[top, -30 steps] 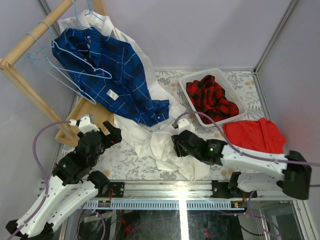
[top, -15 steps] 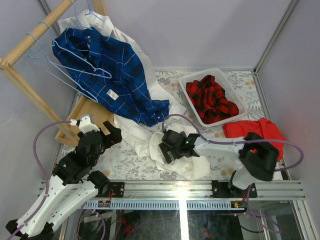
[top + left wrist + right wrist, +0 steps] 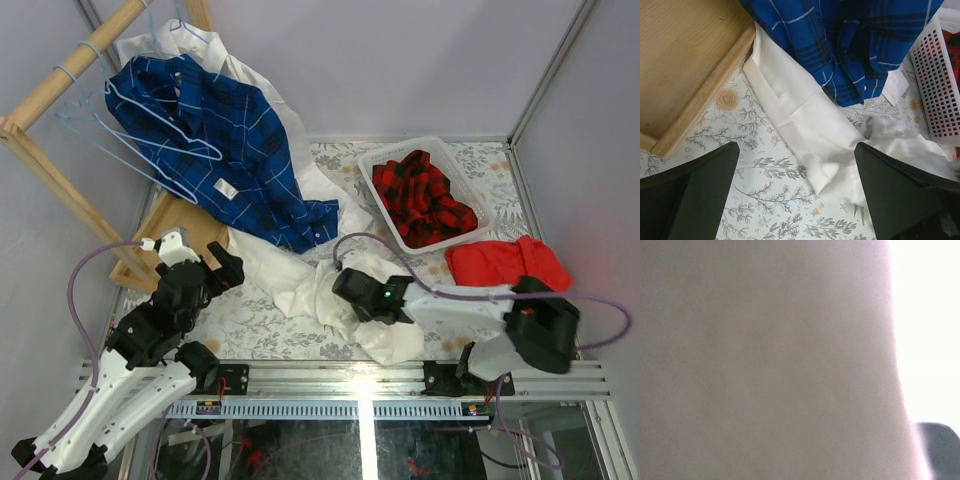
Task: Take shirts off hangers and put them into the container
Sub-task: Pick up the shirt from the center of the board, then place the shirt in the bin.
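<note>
A dark blue checked shirt point(image 3: 230, 150) point(image 3: 855, 45) hangs off light-blue wire hangers point(image 3: 150, 140) on the rack, over a white shirt point(image 3: 150, 45). Another white shirt point(image 3: 300, 285) point(image 3: 815, 130) lies crumpled on the table. The red-and-black plaid shirt point(image 3: 420, 200) fills the white basket point(image 3: 375, 160) point(image 3: 935, 75). My right gripper point(image 3: 342, 283) is buried in the crumpled white shirt, the cloth bunched at its tip; white cloth blanks out the right wrist view. My left gripper point(image 3: 215, 270) point(image 3: 795, 200) hovers open over bare tablecloth, left of that shirt.
A plain red cloth point(image 3: 505, 265) lies on the table right of the basket. The wooden rack pole point(image 3: 60, 85) and its flat base board point(image 3: 175, 225) point(image 3: 685, 65) stand at the left. Grey walls close in the table.
My right gripper swung left into the white shirt with jaws wide, then narrowed and drew back right, gathering cloth with it. The left arm has not moved.
</note>
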